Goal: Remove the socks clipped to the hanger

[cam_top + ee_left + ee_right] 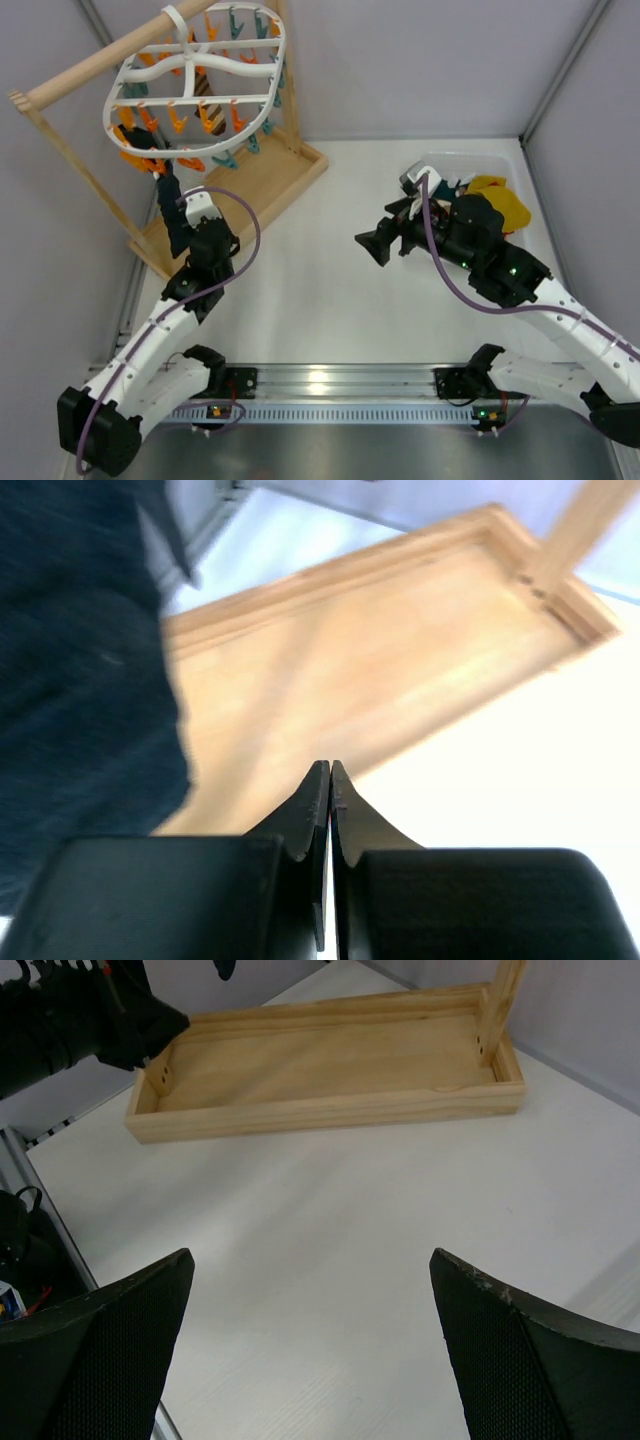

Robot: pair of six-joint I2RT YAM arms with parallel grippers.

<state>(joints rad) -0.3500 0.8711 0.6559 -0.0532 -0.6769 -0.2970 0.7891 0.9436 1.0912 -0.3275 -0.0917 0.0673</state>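
The overhead view gives you what neither wrist camera does. It shows the white oval hanger (pixel 250 97) hooked over the rod of the wooden stand (pixel 270 180) at the far left, with orange and teal clips (pixel 178 122) dangling beneath its crossbars. One dark sock (pixel 172 220) hangs long and limp from the hanger's near-left edge, down alongside the end of your left arm. Only this view shows you the clear bin (pixel 445 160) at the far right. A yellow sock (pixel 508 205) lies in it with other fabric, behind the right arm.

Your left wrist camera shows what the overhead hides. The left gripper (pixel 328 780) has its fingers pressed flat together with nothing between them. The dark sock is a blurred navy mass just to their left, above the stand's tray. You cannot tell whether the cloth brushes the gripper's body.

Your right wrist camera shows the right gripper (pixel 310 1255) with its fingers spread wide over the white table (pixel 330 1180). It holds nothing and faces the stand's tray from well apart.
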